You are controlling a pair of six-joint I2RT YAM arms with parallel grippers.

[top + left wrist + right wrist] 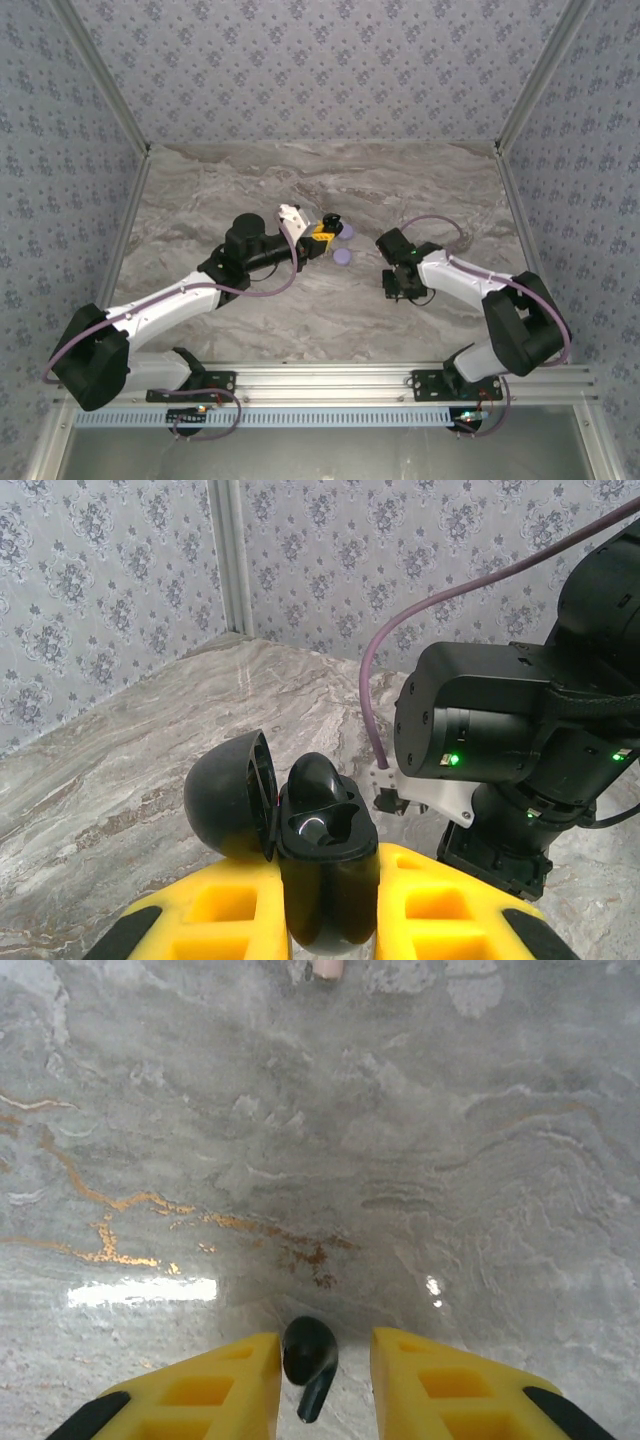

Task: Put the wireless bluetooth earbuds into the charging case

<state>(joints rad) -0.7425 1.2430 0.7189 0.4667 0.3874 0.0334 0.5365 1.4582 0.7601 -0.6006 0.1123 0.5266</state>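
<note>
Colour check:
Charging case (325, 875), earbud (308, 1350) showing black; table (450, 1210) showing grey marble, rust-gold veining; walls (320, 70) carrying pale floral print; discs (343, 257) reading purple.

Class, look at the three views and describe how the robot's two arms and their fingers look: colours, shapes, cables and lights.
The left arm and right arm have white links between black joint housings. A purple cable loops along each. The fingers are bright yellow blocks with square recesses and black outer tips. Small green lights glow on the right arm's black housing.
</note>
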